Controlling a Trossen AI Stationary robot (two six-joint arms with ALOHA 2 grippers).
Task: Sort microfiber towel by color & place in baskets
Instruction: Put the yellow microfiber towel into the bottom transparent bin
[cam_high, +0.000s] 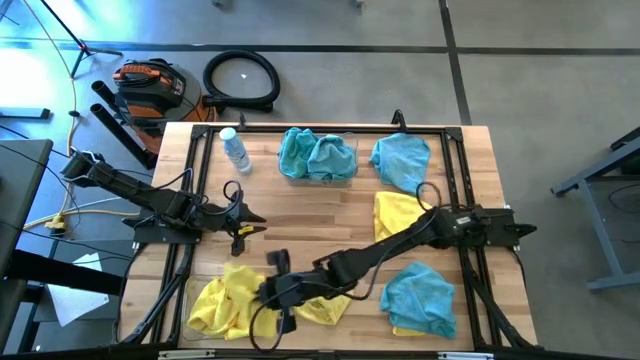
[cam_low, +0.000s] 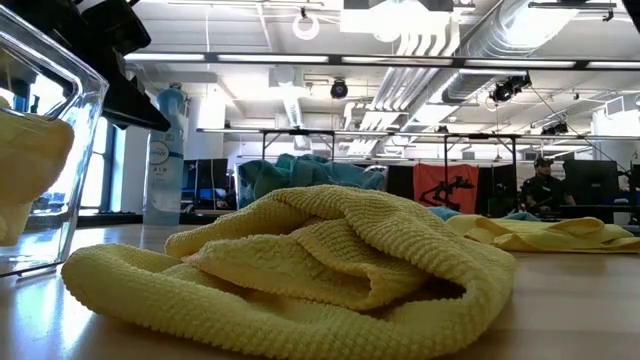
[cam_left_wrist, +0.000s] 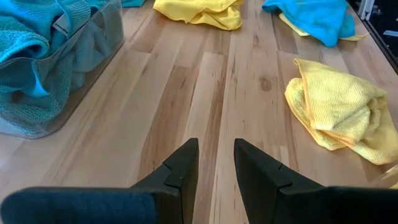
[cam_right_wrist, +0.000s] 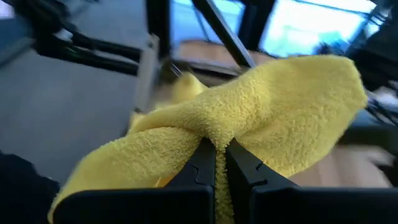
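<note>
My right gripper (cam_high: 272, 292) reaches across to the near-left clear basket (cam_high: 193, 292), which holds yellow towels (cam_high: 225, 303), and is shut on a yellow towel (cam_right_wrist: 249, 118). Another yellow towel (cam_high: 325, 306) lies crumpled on the table beside that basket, large in the low view (cam_low: 300, 260). The far basket (cam_high: 350, 150) holds teal towels (cam_high: 315, 157). Loose on the table lie a teal towel (cam_high: 402, 160), a yellow one (cam_high: 398, 212), and a teal one on a yellow one (cam_high: 420, 297). My left gripper (cam_left_wrist: 216, 158) is open above bare wood at centre-left (cam_high: 250, 226). My right gripper pinches the yellow towel between its two fingers at a bunched fold (cam_right_wrist: 214, 138) near the cloth's middle. The cloth spreads out to both sides past the fingertips (cam_right_wrist: 239, 163). The gripper hides what lies below the hold.
A small clear water bottle (cam_high: 234, 150) stands near the table's far-left corner, beside the teal basket. Black frame rails (cam_high: 455, 180) run along the table's sides. Bare wood (cam_high: 310, 215) lies in the middle between the two arms.
</note>
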